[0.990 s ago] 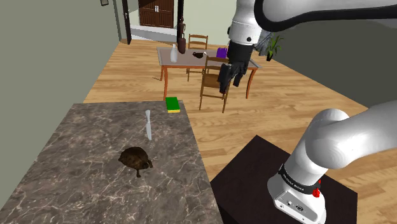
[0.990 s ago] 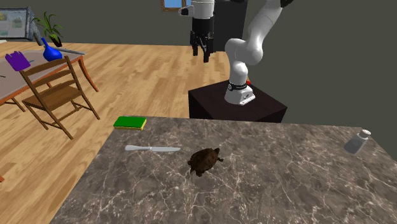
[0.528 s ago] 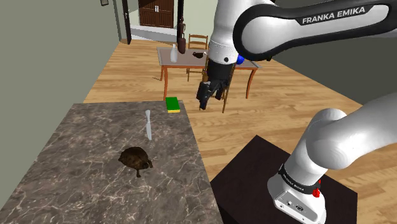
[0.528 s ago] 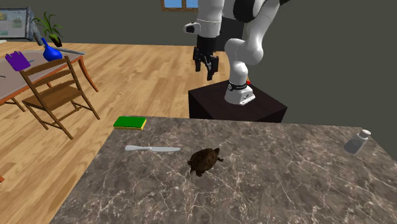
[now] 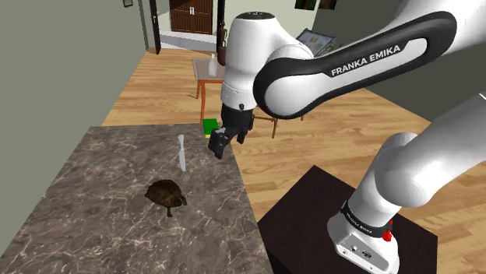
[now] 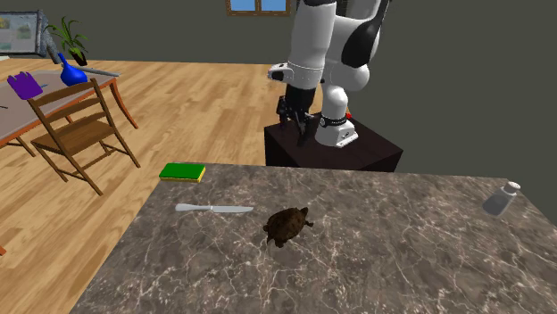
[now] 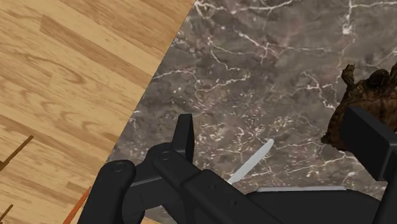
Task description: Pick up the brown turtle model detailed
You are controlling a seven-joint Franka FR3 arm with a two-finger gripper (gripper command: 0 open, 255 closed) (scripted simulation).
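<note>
The brown turtle model [image 5: 166,194] rests upright on the dark marble counter [image 5: 93,218], near its middle [image 6: 286,225]. My black gripper [image 5: 219,144] hangs in the air over the counter's edge on the stand's side, well apart from the turtle. In the second exterior view the gripper [image 6: 299,125] shows high behind the counter [image 6: 411,259]. Its fingers stand apart with nothing between them. In the wrist view the gripper [image 7: 277,146] looks down on the marble, and the turtle [image 7: 366,102] lies just beyond the one fingertip [image 7: 369,137].
A silver knife [image 5: 181,152] lies on the counter between gripper and turtle. A green sponge [image 6: 182,171] sits at the counter's corner. A shaker [image 6: 500,200] stands at the far end. Wooden chair [image 6: 76,134] and dining table [image 5: 206,70] stand on the floor; the dark stand [image 5: 327,226].
The arm has swung from above the dining chair down and towards the counter, bringing the gripper to the counter's edge near the knife. The turtle and knife have not moved.
</note>
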